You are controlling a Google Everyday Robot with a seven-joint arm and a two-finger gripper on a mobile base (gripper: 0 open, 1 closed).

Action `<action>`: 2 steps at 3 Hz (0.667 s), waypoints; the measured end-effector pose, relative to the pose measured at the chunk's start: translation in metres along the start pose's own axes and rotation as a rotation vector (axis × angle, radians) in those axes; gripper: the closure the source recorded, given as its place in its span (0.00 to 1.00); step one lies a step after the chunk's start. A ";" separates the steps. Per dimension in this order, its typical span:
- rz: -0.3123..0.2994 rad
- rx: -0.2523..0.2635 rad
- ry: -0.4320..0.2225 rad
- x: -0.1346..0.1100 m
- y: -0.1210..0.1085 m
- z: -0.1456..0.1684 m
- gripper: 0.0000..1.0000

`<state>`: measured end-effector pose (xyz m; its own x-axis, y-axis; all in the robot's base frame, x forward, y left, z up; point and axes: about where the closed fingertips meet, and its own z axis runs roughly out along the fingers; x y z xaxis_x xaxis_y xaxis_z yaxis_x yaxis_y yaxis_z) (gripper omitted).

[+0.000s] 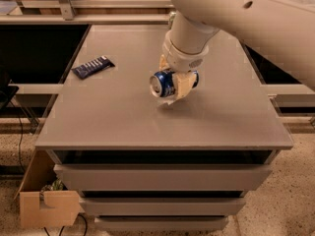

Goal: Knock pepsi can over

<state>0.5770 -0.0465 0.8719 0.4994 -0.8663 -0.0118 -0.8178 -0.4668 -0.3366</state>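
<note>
The pepsi can [163,83] is dark blue with a silver top rim. It lies on its side, the rim facing left toward the camera, low over the middle of the grey table [123,117]. My gripper [175,84] comes down from the white arm [197,28] at the upper right. Its cream fingers [181,86] are closed around the can's body. I cannot tell whether the can touches the tabletop.
A flat dark blue snack bar wrapper [92,66] lies on the table's left side. Under the tabletop are drawer fronts [162,176]. A cardboard box [47,205] stands on the floor at the lower left. Dark shelving flanks the table on both sides.
</note>
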 end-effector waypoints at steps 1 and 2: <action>-0.048 -0.065 0.060 0.004 0.009 0.007 1.00; -0.071 -0.120 0.095 0.006 0.016 0.013 0.86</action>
<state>0.5707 -0.0569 0.8541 0.5320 -0.8409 0.0993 -0.8129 -0.5401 -0.2181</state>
